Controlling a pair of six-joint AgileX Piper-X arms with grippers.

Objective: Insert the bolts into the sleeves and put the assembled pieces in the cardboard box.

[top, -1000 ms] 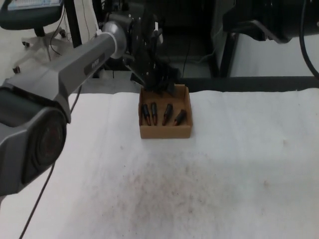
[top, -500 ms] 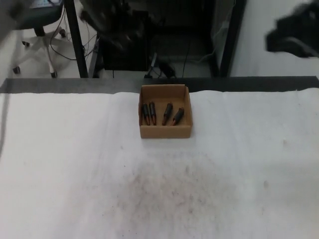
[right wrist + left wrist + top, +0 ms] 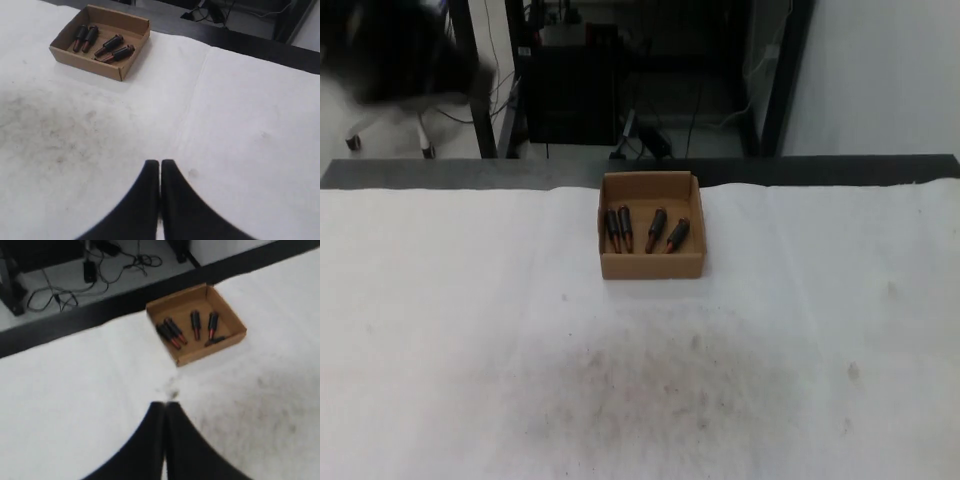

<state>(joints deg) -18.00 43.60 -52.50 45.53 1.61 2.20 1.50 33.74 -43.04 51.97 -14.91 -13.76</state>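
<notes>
The cardboard box point(image 3: 652, 265) stands at the back middle of the white-covered bench, with several dark assembled pieces point(image 3: 655, 230) lying in it. Well back from the box point(image 3: 210, 350) and the pieces point(image 3: 195, 325), my left gripper point(image 3: 165, 407) hangs above the cloth, shut with nothing between its fingers. My right gripper point(image 3: 160, 165) is likewise shut and empty, far from the box point(image 3: 85, 64) and its pieces point(image 3: 107, 46). A blurred dark arm point(image 3: 390, 55) shows at the high view's top left.
A white cloth point(image 3: 800, 340) covers the bench, with a dark smudged patch point(image 3: 660, 380) in front of the box. The black bench edge point(image 3: 820, 165) runs behind. Beyond it are a chair, cables and a dark rack on the floor.
The arm that stood over the box a second ago has pulled away to the upper left. The other arm's blur at the upper right has left the high view.
</notes>
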